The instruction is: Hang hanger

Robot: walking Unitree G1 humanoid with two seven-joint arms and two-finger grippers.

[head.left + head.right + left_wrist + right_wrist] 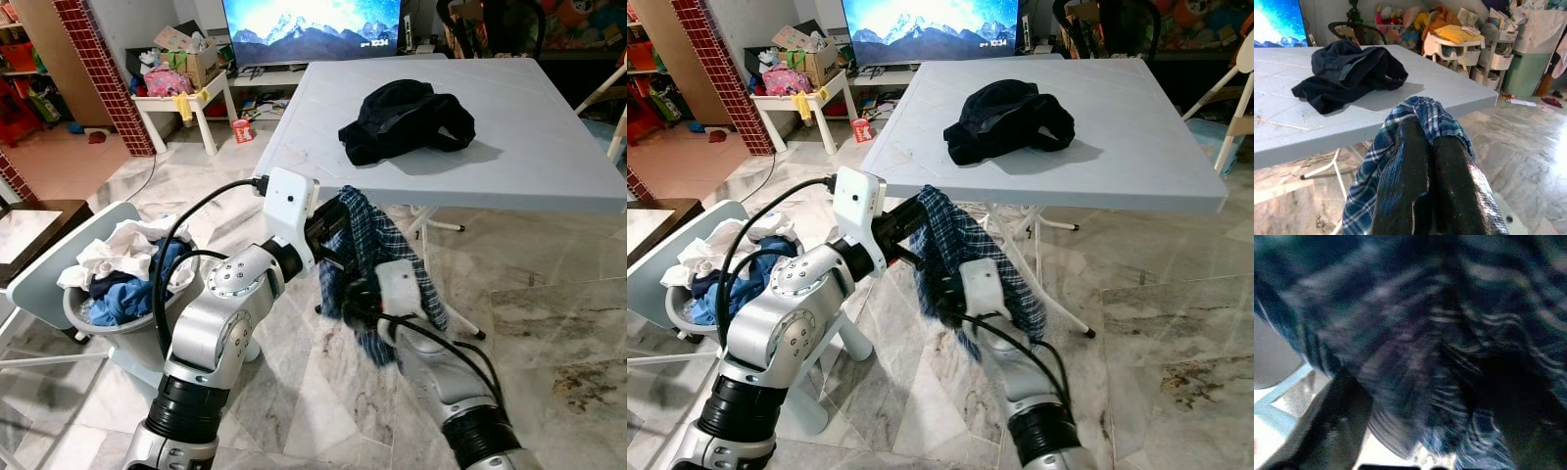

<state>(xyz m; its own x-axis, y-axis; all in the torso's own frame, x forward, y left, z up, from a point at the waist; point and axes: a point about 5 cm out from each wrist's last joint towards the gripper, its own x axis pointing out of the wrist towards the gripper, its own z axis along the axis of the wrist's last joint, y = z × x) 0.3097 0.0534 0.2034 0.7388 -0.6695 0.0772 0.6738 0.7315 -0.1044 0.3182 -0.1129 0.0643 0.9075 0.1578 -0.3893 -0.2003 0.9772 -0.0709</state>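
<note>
Plaid shirt (377, 250) pinched by left end effector (1425, 142), below table (549, 166)

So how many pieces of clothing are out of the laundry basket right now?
2: a dark garment lying on the grey table, and a blue plaid shirt held below the table's edge. More may be hidden.
</note>
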